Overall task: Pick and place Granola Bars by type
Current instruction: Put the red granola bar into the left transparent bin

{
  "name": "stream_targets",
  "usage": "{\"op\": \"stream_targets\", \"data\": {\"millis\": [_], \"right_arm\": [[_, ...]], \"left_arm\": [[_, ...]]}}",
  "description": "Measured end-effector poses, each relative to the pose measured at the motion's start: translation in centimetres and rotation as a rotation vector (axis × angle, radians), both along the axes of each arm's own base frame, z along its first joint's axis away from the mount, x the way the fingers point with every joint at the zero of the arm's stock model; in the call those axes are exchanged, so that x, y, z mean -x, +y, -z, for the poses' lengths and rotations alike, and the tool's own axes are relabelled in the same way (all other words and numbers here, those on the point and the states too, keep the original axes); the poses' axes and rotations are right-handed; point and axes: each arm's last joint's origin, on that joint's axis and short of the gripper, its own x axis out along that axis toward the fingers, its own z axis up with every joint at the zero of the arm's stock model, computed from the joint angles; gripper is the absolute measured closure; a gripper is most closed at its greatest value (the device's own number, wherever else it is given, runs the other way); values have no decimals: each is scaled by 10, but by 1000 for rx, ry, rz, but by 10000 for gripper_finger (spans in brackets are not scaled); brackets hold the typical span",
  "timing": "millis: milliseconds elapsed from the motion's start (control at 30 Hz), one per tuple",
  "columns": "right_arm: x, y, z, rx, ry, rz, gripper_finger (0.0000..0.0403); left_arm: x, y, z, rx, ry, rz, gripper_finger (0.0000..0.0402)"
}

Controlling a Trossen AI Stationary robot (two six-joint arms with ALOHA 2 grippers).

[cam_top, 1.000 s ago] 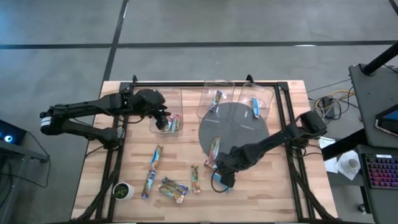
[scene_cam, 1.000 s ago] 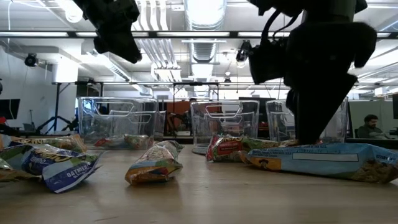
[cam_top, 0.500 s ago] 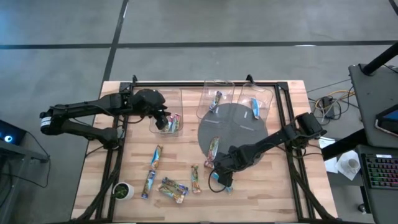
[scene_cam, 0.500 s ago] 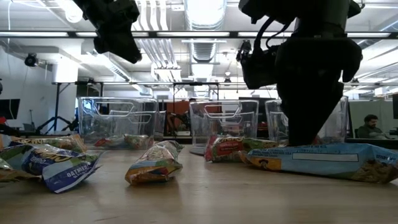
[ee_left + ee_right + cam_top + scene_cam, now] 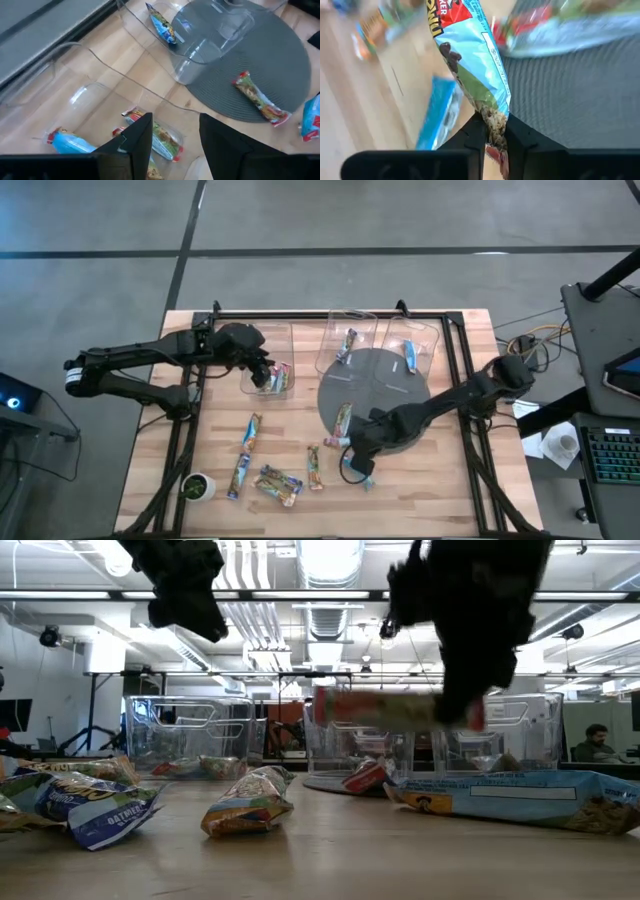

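Jaws of the right gripper [image 5: 492, 131] clamp one end of a granola bar [image 5: 470, 60], lifted off the table [image 5: 440, 500] for carrying to its bin. Left gripper [image 5: 175, 137], jaws apart, hovers over the left bin [image 5: 266, 345].

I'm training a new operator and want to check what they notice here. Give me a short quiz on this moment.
1. True or false: the right gripper is shut on a granola bar, which it holds clear of the table.
2. The left gripper hangs open over: A) the round grey mat; B) the leftmost clear bin; C) the small cup.
3. Fill in: the number of clear bins on the table is ____.

Key: 1 true; 2 B; 3 three.
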Motion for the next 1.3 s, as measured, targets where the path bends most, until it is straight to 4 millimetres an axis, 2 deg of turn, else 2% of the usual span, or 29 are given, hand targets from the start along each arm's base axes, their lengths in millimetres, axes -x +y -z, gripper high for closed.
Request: {"op": "stream_targets", "data": {"millis": [100, 267, 433, 567, 667, 833, 1033, 1300], "right_arm": [[2, -9, -14, 21, -43, 37, 367], [8, -32, -23, 73, -10, 58, 370], [1, -63, -42, 53, -123, 126, 370], [-8, -84, -62, 61, -279, 167, 370], [-13, -94, -69, 83, -311, 178, 370], [-17, -100, -73, 114, -325, 174, 370], [-18, -101, -74, 148, -330, 171, 370], [-18, -101, -73, 151, -329, 169, 370]], "left_arm": [[-3, -2, -2, 77, -47, 56, 257], [-16, -4, -10, 138, -200, 208, 257], [-29, -6, -17, 47, -302, 403, 257], [-35, -4, -12, -30, -268, 462, 257], [-41, -4, -7, -14, -256, 497, 257], [-53, -4, -1, 47, -286, 598, 257], [-67, -2, 14, 86, -247, 631, 257], [-89, 1, 26, 120, -301, 678, 257]]}}
